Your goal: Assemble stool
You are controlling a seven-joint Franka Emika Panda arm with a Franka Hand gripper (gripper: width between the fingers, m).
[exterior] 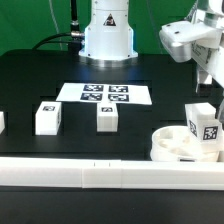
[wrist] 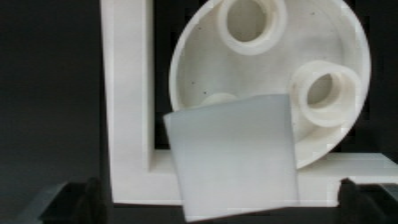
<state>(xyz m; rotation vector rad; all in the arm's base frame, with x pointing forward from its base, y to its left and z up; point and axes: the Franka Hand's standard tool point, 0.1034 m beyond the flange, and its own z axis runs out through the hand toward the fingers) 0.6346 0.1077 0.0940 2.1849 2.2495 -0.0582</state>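
White plastic parts lie across the black surface (exterior: 30, 80). Reading the exterior view left to right, we find a loose leg block (exterior: 48, 117) at nine o'clock. A second leg block (exterior: 107, 118) lies near the centre, at six o'clock from the marker board (exterior: 105, 93). The seat disc (exterior: 178, 146) sits at four o'clock, close against the border rail (exterior: 100, 175), and the third leg block (exterior: 206, 124) stands on it.

We judge that this first leg is being fitted into a seat hole (wrist: 324, 90). The wrist view shows the leg tilted over the holes, so the next move calls for squaring it in the socket and turning it home.

The end effector (exterior: 206, 88) hangs directly over that leg. It is open and does not clamp the leg.
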